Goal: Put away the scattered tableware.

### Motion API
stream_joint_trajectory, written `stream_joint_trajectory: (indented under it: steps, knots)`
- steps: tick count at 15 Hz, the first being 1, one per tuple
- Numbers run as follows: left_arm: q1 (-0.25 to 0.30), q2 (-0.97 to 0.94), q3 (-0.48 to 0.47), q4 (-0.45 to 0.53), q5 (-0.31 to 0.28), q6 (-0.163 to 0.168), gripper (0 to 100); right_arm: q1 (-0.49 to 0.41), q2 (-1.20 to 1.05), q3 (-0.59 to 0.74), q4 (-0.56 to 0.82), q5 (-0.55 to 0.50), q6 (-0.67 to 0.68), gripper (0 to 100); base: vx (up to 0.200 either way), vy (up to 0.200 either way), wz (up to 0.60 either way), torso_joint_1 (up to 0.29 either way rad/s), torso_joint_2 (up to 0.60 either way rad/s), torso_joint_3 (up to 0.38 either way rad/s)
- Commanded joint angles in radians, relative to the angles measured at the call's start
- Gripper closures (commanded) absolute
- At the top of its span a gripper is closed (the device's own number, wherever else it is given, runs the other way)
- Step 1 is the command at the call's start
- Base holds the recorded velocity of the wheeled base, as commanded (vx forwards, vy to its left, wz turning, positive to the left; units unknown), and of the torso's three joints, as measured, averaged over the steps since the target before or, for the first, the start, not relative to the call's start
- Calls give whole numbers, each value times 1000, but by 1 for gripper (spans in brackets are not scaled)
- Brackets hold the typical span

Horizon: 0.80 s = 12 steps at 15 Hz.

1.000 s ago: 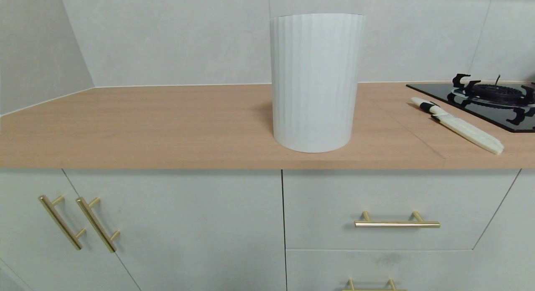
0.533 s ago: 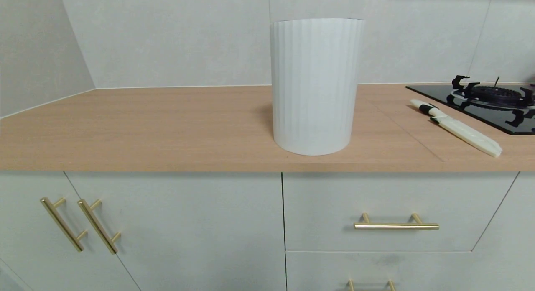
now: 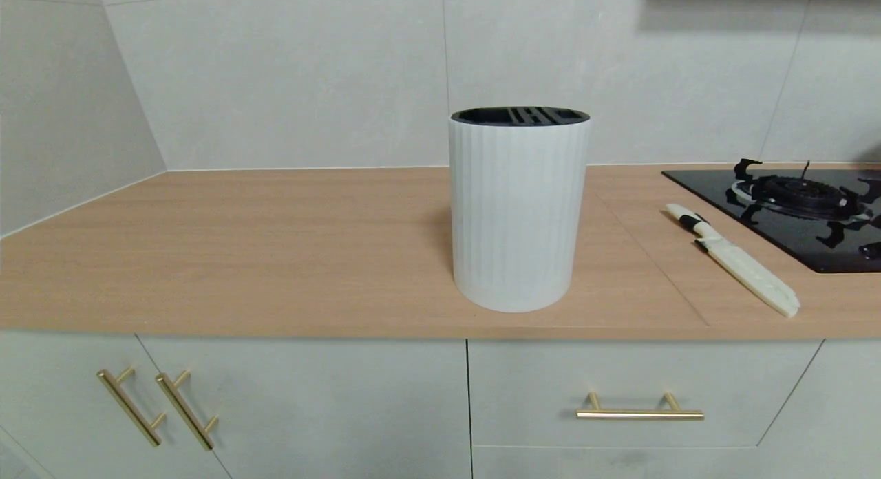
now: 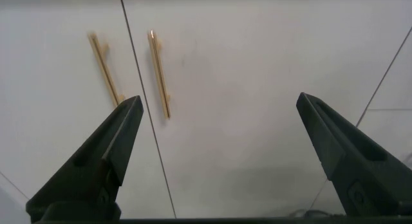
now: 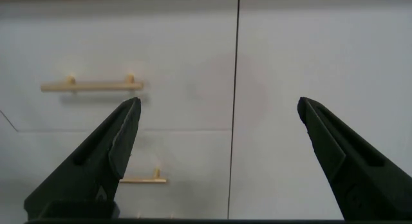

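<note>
Evidently only the camera shifted: the knife block now shows its slotted top mid-frame, the knife waits at right, and the left tool and right tool hang spread and empty.

Head camera overlooks countertop — wrist cameras face different cabinet fronts closely.

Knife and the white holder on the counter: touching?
Apart. The head view shows a wide strip of bare countertop between the knife and the white holder.
</note>
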Motion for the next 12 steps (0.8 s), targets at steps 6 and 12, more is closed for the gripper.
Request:
stream_joint_trajectory:
  steps: [6, 12]
  knots:
    - [0, 0, 0, 0, 0, 0, 0, 0, 1, 0, 0, 0, 0, 0, 0, 0, 0, 186, -471, -283]
    - [0, 0, 0, 0, 0, 0, 0, 0, 1, 0, 0, 0, 0, 0, 0, 0, 0, 218, -491, -280]
